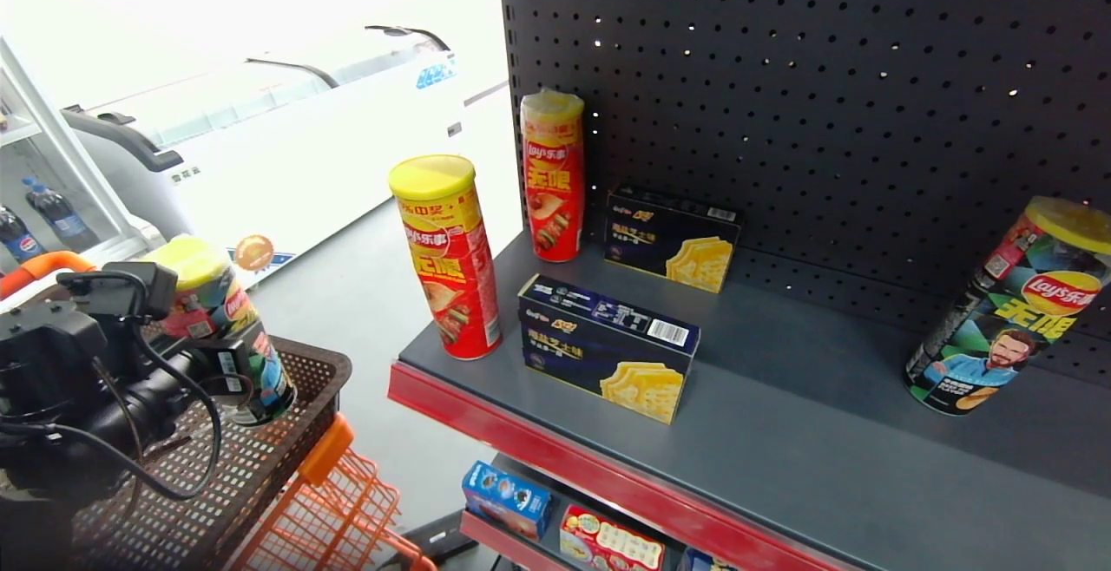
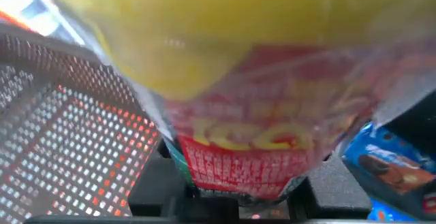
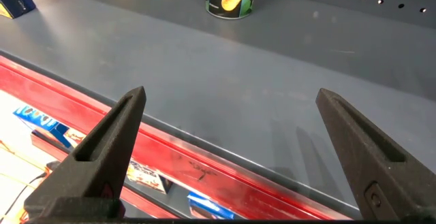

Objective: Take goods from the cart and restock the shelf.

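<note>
Holds a tilted yellow-lidded cardboard crisp tube [image 1: 204, 280] left of the dark grey metal shelf [image 1: 781, 415].
Pinches it in the left pincer [image 1: 239, 367] above the brown plastic mesh cart [image 1: 260, 467], apart from the shelf's red front edge; holds the right pincer [image 3: 230, 94] spread wide above the shelf board, near that edge.

Yellow-lidded chip can [image 1: 219, 298] tilted above cart [image 1: 332, 369].

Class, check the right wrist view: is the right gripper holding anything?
No, the right gripper is open, with bare grey shelf visible between its fingers.
</note>
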